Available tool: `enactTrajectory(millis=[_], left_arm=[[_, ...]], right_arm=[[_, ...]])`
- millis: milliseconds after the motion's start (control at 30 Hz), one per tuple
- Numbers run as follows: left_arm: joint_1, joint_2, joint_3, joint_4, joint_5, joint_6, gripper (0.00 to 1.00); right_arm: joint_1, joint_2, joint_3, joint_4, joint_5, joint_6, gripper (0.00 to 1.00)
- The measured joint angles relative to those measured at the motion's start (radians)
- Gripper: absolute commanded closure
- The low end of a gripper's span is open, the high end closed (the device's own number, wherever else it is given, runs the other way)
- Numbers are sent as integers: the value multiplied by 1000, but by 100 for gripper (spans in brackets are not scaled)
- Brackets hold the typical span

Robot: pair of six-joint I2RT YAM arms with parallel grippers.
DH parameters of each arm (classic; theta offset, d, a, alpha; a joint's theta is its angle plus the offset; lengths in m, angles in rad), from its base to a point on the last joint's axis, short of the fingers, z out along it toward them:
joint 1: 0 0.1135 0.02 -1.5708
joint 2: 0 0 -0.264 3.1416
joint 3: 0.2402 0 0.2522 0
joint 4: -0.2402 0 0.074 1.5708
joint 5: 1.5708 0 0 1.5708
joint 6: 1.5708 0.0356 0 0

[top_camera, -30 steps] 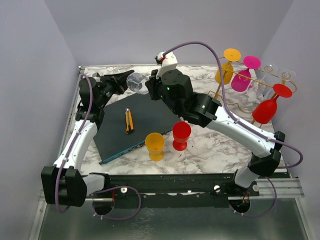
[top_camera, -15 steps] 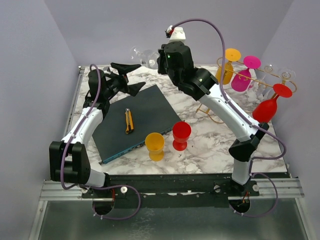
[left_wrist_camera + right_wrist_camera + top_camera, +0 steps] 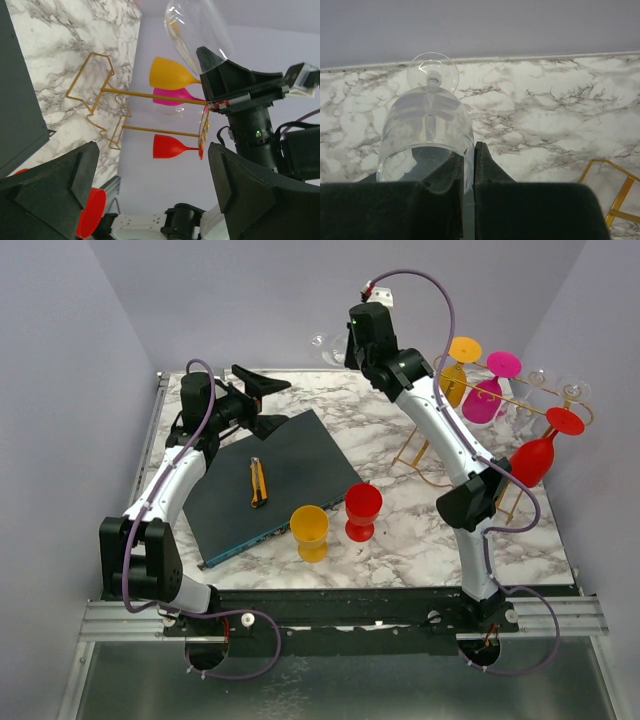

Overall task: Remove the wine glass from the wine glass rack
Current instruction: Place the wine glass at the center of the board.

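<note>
The clear wine glass (image 3: 328,343) is in the air above the table's back edge, lying sideways with its foot toward the wall. My right gripper (image 3: 352,348) is shut on its rim wall (image 3: 427,135), one finger inside the bowl and one outside (image 3: 468,160). Over the mat's back corner my left gripper (image 3: 270,400) stands wide open and holds nothing (image 3: 152,185). From there the glass (image 3: 195,30) shows above it and well apart. At the right, the gold wine glass rack (image 3: 470,435) carries yellow (image 3: 452,375), magenta (image 3: 487,395) and red (image 3: 535,455) glasses upside down.
A dark mat (image 3: 300,455) lies left of centre with a yellow utility knife (image 3: 258,483) on it. A yellow cup (image 3: 309,530) and a red cup (image 3: 362,510) stand upright near the front middle. Clear glasses (image 3: 545,385) hang at the rack's far end.
My left gripper has opened and let go of the clear glass. The right arm has carried the glass down and toward the back right, away from the left gripper.
</note>
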Motion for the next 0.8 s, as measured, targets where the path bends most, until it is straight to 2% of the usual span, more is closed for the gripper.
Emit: enactTrajectory(millis=[400,800], left_arm=[[-27,61,140,-211,-80,352,1],[-51,63,143,-259,-126,450,1]], right_arm=[[-13,16,3,-206,-20,27,99],[-34,49,20,-341,-26,29,99]])
